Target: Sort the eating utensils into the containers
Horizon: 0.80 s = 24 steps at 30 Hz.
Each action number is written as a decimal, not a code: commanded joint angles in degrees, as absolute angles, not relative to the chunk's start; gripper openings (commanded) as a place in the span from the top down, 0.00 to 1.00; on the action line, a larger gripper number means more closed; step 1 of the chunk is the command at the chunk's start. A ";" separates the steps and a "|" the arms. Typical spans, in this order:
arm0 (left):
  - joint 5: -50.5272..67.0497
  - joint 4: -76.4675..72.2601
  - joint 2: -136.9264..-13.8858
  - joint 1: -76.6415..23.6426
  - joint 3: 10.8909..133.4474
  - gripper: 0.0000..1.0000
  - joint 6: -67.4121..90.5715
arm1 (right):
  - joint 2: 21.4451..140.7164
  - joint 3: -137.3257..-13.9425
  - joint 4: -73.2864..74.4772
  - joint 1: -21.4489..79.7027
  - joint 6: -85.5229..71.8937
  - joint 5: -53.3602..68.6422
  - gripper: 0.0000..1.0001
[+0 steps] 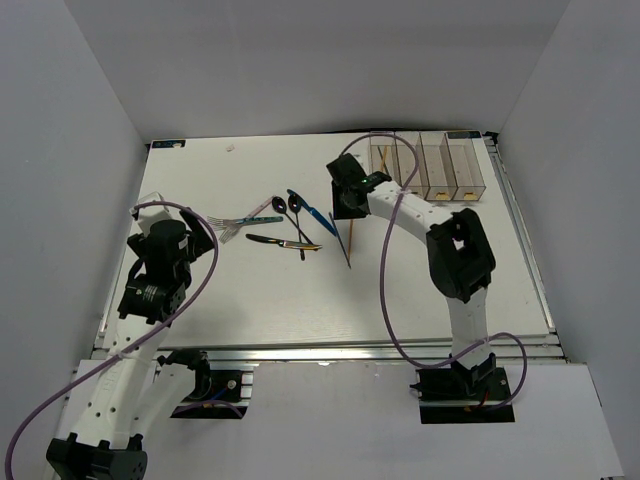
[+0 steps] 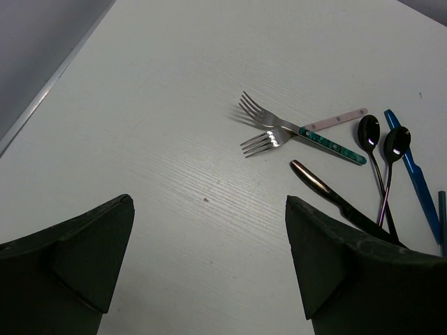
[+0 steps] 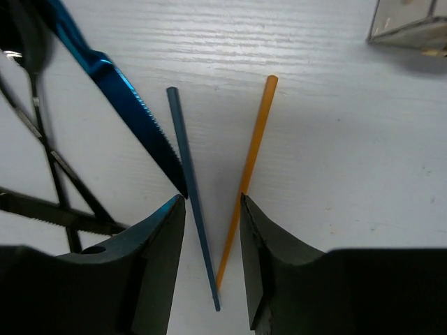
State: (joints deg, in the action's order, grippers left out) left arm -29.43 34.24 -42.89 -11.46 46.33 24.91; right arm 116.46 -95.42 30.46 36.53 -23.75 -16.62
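Two chopsticks lie on the table in a narrow V, a dark blue one (image 3: 183, 153) and an orange one (image 3: 256, 132). My right gripper (image 3: 213, 202) is closing just above them, a finger on either side of the pair, gripping neither. The top view shows this gripper (image 1: 349, 215) left of the containers (image 1: 430, 165), clear bins in a row at the back right. Two forks (image 2: 269, 118), two black spoons (image 2: 369, 131), a blue knife (image 2: 415, 167) and a dark knife (image 2: 328, 192) lie ahead of my left gripper (image 2: 209, 265), which is wide open over bare table.
The blue knife's serrated blade (image 3: 119, 91) lies close beside the left finger of my right gripper. A corner of a clear bin (image 3: 408, 24) shows at the top right of the right wrist view. White walls enclose the table on three sides.
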 commanded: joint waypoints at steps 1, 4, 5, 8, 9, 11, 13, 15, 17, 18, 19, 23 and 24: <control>-30.15 33.66 -41.66 -11.78 45.97 0.02 24.96 | 120.40 -96.59 30.41 35.86 -27.33 -19.42 0.57; -29.97 33.66 -41.75 -11.78 46.05 0.02 24.96 | 122.42 -97.38 30.41 35.77 -27.42 -19.60 0.58; -29.88 33.66 -41.75 -11.86 46.05 0.02 24.87 | 122.87 -97.47 30.50 35.86 -27.42 -19.60 0.58; -29.71 33.49 -42.01 -11.95 45.97 0.02 24.87 | 124.27 -97.38 30.67 35.68 -27.33 -18.64 0.58; -29.62 33.49 -42.01 -11.95 45.97 0.02 24.87 | 124.63 -97.12 30.59 35.51 -27.33 -18.28 0.58; -29.53 33.49 -42.10 -12.04 46.05 0.02 24.87 | 125.68 -96.86 30.67 35.33 -27.77 -18.11 0.58; -29.53 33.40 -42.10 -12.04 45.97 0.02 24.87 | 126.56 -96.07 30.59 34.98 -28.12 -17.67 0.62; -29.53 33.49 -42.01 -12.04 45.97 0.02 24.79 | 127.18 -95.54 30.76 34.54 -28.83 -17.67 0.67; -29.44 33.40 -42.10 -12.13 45.97 0.02 24.79 | 127.70 -94.22 31.20 34.02 -29.53 -17.41 0.77; -29.44 33.49 -42.01 -12.13 45.97 0.02 24.79 | 127.71 -93.44 31.03 33.32 -30.31 -16.97 0.80; -29.36 33.49 -42.01 -12.13 46.05 0.02 24.79 | 127.36 -91.51 30.07 33.14 -30.50 -16.53 0.82; -29.27 33.49 -41.92 -12.39 45.97 0.02 24.79 | 126.04 -89.30 28.48 32.61 -29.89 -15.91 0.94; -29.09 33.49 -41.92 -12.39 45.88 0.02 24.79 | 126.04 -89.38 28.56 32.61 -29.88 -16.00 0.98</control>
